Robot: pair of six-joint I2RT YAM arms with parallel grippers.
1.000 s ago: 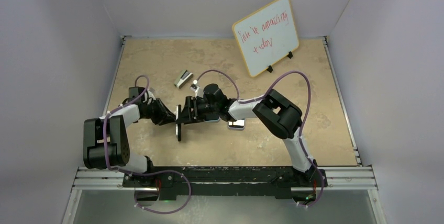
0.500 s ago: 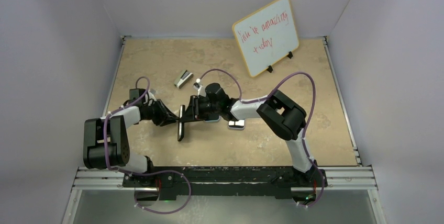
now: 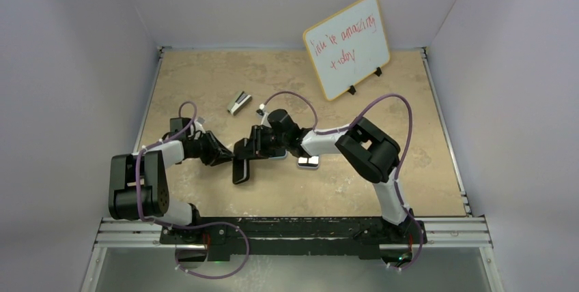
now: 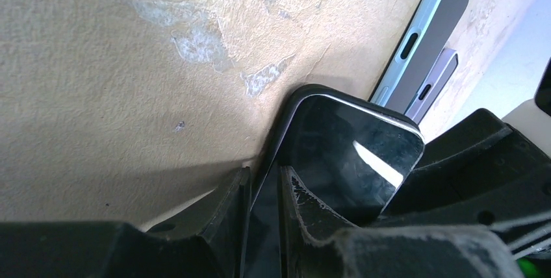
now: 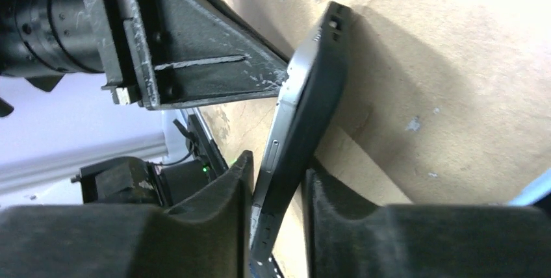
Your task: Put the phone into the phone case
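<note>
Whiteboard at upper right, red handwriting, reads roughly "You're amazing today". No brand is legible on the phone. Left gripper is narrowly closed, pinching the phone's edge. Right gripper is clamped on the opposite edge, fingers on both faces. Phone is left of centre in the top view, tilted, sitting in a black case; can't tell if it is fully seated. Blue case and purple case lie flat on the table at the upper right of the left wrist view; their insides are not visible.

Soft, even overhead light, fairly bright, walls washed pale lilac. Arms throw only short, faint shadows on the table. Left wrist cam: white glare streak on the phone screen, close-up fingers blurry. Right wrist cam: top-right corner blown out.
</note>
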